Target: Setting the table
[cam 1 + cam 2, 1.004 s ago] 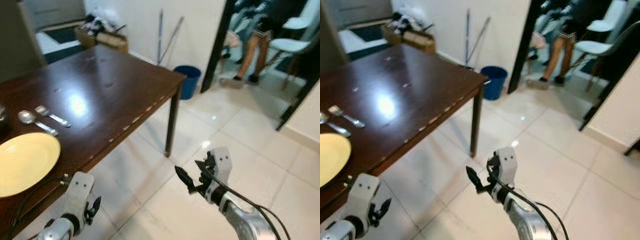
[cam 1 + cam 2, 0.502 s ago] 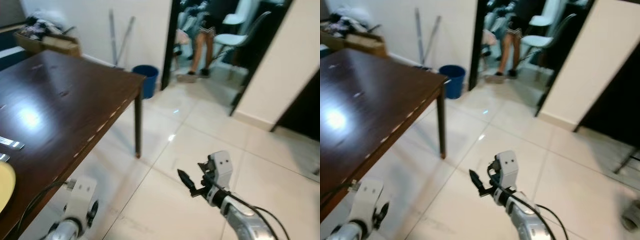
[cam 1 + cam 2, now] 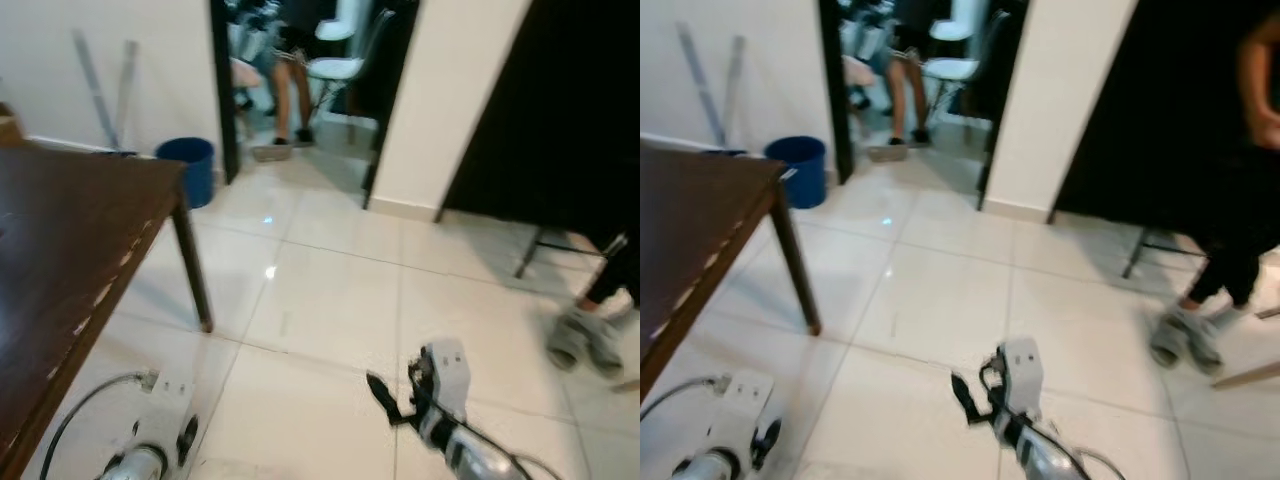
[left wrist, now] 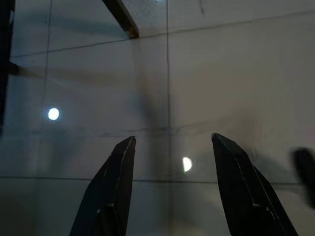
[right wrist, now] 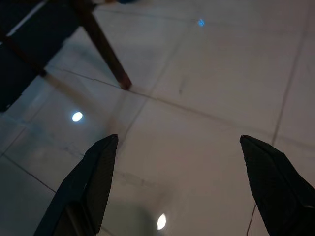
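Observation:
The corner of the dark wooden table (image 3: 60,230) fills the left of the head views, one leg (image 3: 192,272) standing on the tiles. My left gripper (image 3: 185,442) hangs low beside the table edge; its wrist view shows the open left gripper (image 4: 173,137) over bare floor, nothing between the fingers. My right gripper (image 3: 385,398) is held low over the pale tiles in front of me. In its wrist view the right gripper (image 5: 178,139) stands wide open and empty, with the table leg (image 5: 106,54) ahead of it.
A blue bin (image 3: 190,168) stands by the wall beyond the table. A person's legs (image 3: 290,95) and a white chair (image 3: 335,68) are in the doorway. Another person's legs and shoes (image 3: 1185,335) stand at the right near a dark stool leg (image 3: 530,255).
The camera has swung to the right: the table with the plate and cutlery has slid off to the left, and a second person has come into view. Both grippers have moved lower and turned.

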### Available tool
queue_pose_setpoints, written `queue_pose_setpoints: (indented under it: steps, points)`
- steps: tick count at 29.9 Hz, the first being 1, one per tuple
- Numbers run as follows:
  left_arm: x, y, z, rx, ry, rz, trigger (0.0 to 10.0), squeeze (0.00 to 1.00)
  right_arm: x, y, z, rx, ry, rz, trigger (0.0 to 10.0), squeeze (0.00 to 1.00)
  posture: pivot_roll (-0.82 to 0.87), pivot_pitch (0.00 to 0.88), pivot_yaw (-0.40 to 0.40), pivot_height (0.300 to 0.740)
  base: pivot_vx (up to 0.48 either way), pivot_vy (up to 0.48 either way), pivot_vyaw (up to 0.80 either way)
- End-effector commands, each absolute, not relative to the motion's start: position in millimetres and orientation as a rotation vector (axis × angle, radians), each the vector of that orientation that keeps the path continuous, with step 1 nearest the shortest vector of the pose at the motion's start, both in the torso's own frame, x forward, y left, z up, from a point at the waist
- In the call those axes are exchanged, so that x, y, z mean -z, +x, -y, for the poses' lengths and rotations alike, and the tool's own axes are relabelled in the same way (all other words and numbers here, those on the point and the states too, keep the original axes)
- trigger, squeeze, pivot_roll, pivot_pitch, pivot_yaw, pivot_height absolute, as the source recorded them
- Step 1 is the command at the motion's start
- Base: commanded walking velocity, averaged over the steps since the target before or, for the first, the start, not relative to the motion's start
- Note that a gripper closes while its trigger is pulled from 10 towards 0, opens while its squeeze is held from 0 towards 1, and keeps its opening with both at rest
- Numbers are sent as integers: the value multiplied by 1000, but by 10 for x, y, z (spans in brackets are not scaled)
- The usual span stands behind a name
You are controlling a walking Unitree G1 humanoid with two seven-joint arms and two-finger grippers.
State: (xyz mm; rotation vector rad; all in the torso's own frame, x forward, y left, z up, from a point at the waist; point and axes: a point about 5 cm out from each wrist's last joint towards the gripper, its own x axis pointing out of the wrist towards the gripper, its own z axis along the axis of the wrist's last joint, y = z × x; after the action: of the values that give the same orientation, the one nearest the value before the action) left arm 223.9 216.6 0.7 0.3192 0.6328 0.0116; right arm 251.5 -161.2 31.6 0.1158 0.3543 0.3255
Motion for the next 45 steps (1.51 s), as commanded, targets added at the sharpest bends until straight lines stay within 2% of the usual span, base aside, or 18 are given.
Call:
queue_pose_setpoints:
  steps: [1,8,15,23,25,27,30,35,40,45]
  points:
    - [28,2219,-2145,-7,307,-633,10000,0,-310,2512,1638,-306,116,-352,10000,0,-28,0,79,740,0,0,-788]
    - [83,2216,-2092,34,193,-623,10000,0,-237,2476,1596,-308,113,-366,10000,0,-26,0,71,740,0,0,-788]
    - [101,2235,-2085,37,212,-610,10000,0,-150,2417,1610,-267,111,-397,10000,0,-33,0,77,740,0,0,-788]
    - [91,2278,-2066,55,229,-585,10000,0,-101,2422,1609,-114,248,-430,10000,0,-41,0,81,740,0,0,-788]
    - [95,2290,-2061,59,229,-581,10000,0,49,2364,1800,55,333,-510,10000,0,-42,0,81,740,0,0,-784]
    - [96,2293,-2056,60,228,-580,10000,0,124,2305,1896,111,384,-540,10000,0,-43,0,82,740,0,0,-781]
    - [97,2296,-2057,62,229,-579,10000,0,172,2246,1921,89,352,-565,10000,0,-47,0,85,740,0,0,-781]
    - [87,2323,-2057,69,235,-566,10000,0,213,2178,1969,182,486,-555,10000,0,-55,0,95,740,0,0,-779]
    - [79,2339,-2051,82,245,-561,10000,0,187,2210,1942,150,431,-523,10000,0,-56,0,100,740,0,0,-777]
    - [78,2344,-2057,84,249,-559,10000,0,190,2216,1923,154,452,-520,10000,0,-53,0,103,740,0,0,-781]
